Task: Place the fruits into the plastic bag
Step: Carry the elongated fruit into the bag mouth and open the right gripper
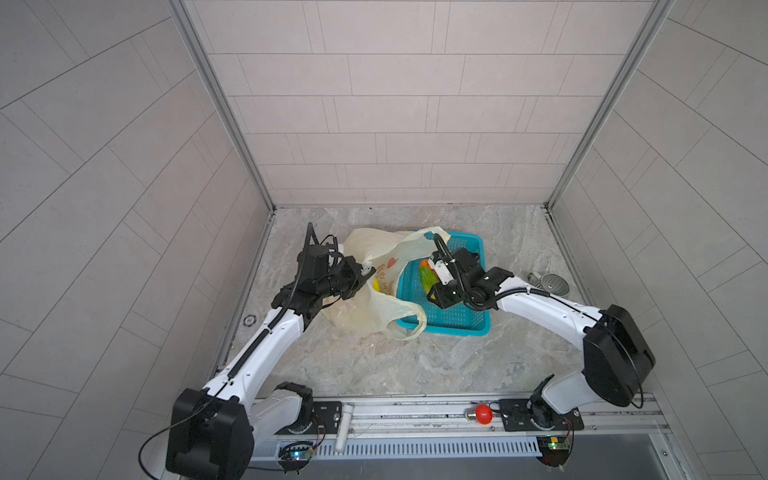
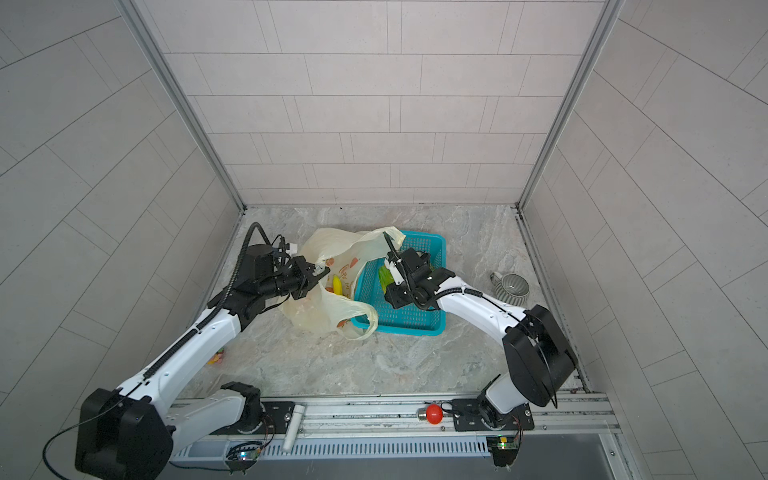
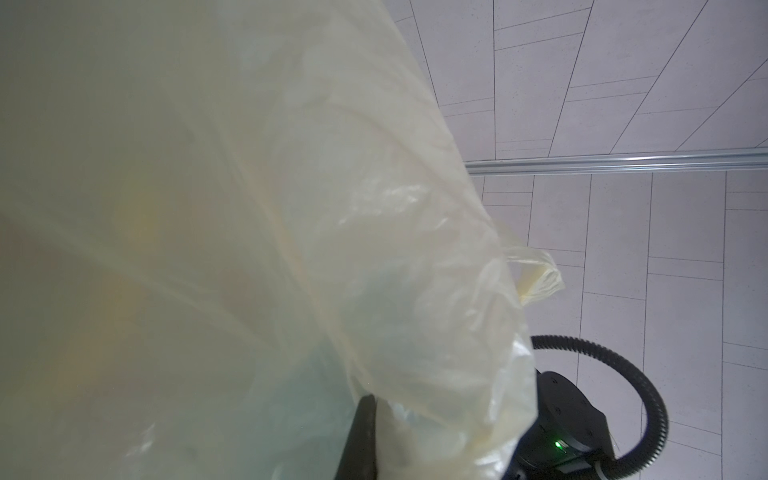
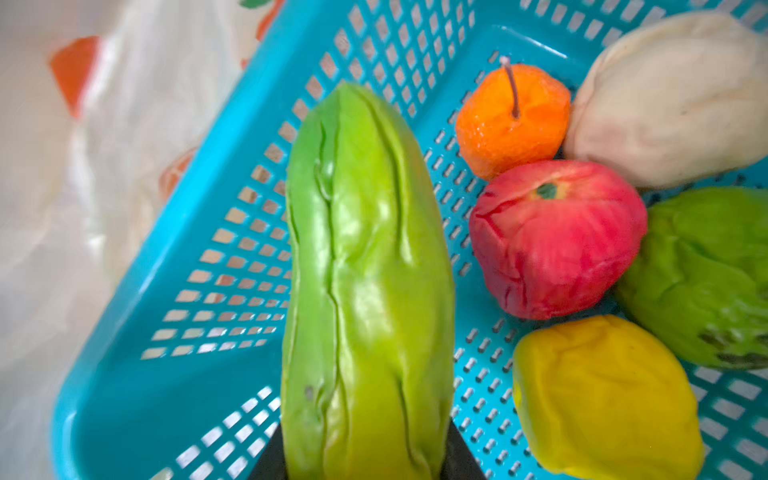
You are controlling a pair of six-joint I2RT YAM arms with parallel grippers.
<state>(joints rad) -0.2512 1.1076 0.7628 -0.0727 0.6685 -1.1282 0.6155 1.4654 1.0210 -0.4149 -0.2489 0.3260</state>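
The cream-yellow plastic bag (image 1: 361,245) (image 2: 328,245) lies left of the teal basket (image 1: 453,320), with one handle draped over the basket's rim. My left gripper (image 1: 365,276) (image 2: 320,274) is shut on the bag's edge; in the left wrist view the bag (image 3: 291,208) hides all but one black finger (image 3: 361,436). A yellow banana (image 2: 337,285) shows inside the bag. My right gripper (image 4: 365,457) (image 1: 434,286) is shut on a long green fruit (image 4: 365,270) (image 2: 384,277) in the basket. Orange (image 4: 511,120), red (image 4: 557,237), yellow (image 4: 602,399), green (image 4: 706,274) and whitish (image 4: 673,95) fruits lie in the basket.
A grey striped cup (image 1: 555,284) lies on its side by the right wall. A red bulb with a metal base (image 1: 482,413) and a white cylinder (image 1: 344,428) rest on the front rail. A small coloured thing (image 2: 217,357) sits under the left arm.
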